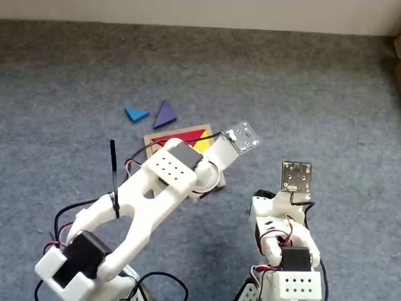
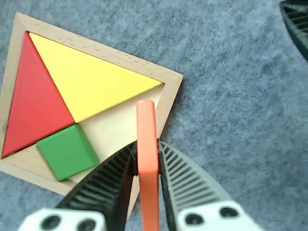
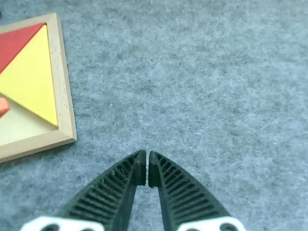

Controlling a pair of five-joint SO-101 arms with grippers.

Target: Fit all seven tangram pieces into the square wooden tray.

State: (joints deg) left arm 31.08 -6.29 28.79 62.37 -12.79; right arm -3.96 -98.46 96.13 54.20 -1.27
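The square wooden tray (image 2: 172,91) lies on the grey carpet and holds a red triangle (image 2: 33,101), a yellow triangle (image 2: 91,79) and a green square (image 2: 67,150). My left gripper (image 2: 146,161) hovers over the tray's edge, shut on an orange piece (image 2: 147,144) held on edge. In the high view the left arm covers most of the tray (image 1: 153,138). A blue triangle (image 1: 136,114) and a purple triangle (image 1: 165,115) lie on the carpet beyond the tray. My right gripper (image 3: 146,169) is shut on nothing, over bare carpet beside the tray (image 3: 65,96).
Grey carpet spreads wide all around the tray. A pale wall edge (image 1: 200,12) runs along the far side. The right arm's base (image 1: 285,251) sits near the front, to the right of the left arm.
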